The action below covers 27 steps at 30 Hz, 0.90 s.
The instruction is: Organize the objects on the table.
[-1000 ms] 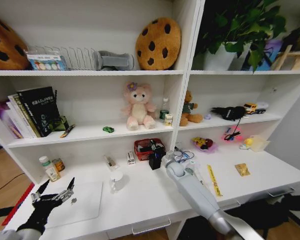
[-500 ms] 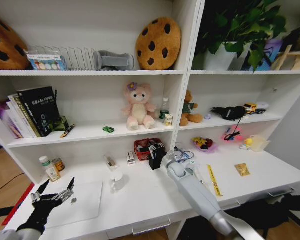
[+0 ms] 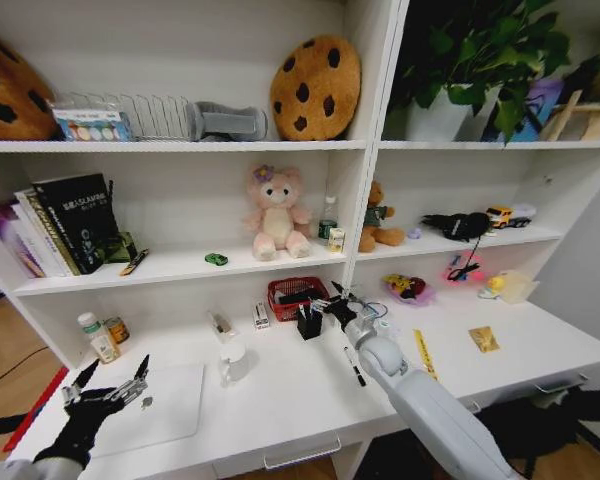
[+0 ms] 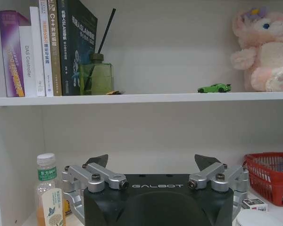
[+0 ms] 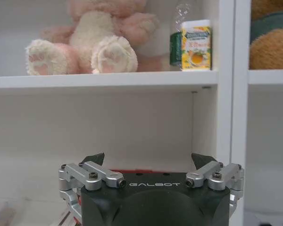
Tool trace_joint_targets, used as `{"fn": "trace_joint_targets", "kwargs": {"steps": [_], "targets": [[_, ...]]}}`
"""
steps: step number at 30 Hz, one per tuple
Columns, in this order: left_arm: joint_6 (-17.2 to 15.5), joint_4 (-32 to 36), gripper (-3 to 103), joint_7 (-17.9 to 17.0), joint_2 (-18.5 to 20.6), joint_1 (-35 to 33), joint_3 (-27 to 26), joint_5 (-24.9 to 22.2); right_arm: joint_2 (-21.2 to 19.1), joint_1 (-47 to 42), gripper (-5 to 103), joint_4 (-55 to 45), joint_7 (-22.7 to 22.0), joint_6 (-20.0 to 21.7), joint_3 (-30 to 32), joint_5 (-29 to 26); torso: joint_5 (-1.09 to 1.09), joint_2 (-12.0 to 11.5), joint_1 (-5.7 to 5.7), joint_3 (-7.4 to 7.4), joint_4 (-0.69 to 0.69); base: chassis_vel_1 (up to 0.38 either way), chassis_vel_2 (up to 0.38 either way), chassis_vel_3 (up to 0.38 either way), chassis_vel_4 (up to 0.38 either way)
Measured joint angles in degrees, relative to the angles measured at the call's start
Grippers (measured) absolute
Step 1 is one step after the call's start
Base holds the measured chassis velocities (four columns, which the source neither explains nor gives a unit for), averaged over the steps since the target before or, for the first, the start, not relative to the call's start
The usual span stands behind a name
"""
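The right gripper [image 3: 330, 303], jaws spread and empty, has drawn up and back from the black pen holder [image 3: 309, 322], uncovering a black pen [image 3: 353, 364] lying loose. The left gripper [image 3: 108, 390] is hovering open over the silver laptop [image 3: 160, 405]. Open room lies centre-counter.

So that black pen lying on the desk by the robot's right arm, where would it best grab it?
Probably around the middle of the barrel, coming straight down from above. The black pen lies flat on the table, with bare desk on both sides of it, so fingers set across its thin length could close on it. The right gripper hovers open beyond it, near the red basket.
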<state>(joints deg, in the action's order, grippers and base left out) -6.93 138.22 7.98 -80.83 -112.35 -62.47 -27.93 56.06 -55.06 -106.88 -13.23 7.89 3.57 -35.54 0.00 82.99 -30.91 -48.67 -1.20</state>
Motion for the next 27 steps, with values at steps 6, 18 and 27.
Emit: {"fn": "trace_joint_targets", "kwargs": {"steps": [6,18,27], "targets": [[0.0,0.0,100,0.0,0.0,0.0,0.0,0.0,-1.2,-10.6,100,-5.6,-4.5,4.2,3.9,-5.0,0.01,0.0,0.0,0.0,-0.04,0.0,0.0,0.0,0.0],[0.0,0.0,100,0.0,0.0,0.0,0.0,0.0,-0.7,-13.0,100,-4.4,-10.8,11.2,4.7,-10.7,0.0,0.0,0.0,-0.01,0.0,0.0,0.0,0.0,0.0],[0.0,0.0,100,0.0,0.0,0.0,0.0,0.0,-0.8,-10.6,100,0.1,-11.2,12.7,3.7,-13.7,0.0,0.0,0.0,-0.01,-0.02,0.0,0.0,0.0,0.0]]}}
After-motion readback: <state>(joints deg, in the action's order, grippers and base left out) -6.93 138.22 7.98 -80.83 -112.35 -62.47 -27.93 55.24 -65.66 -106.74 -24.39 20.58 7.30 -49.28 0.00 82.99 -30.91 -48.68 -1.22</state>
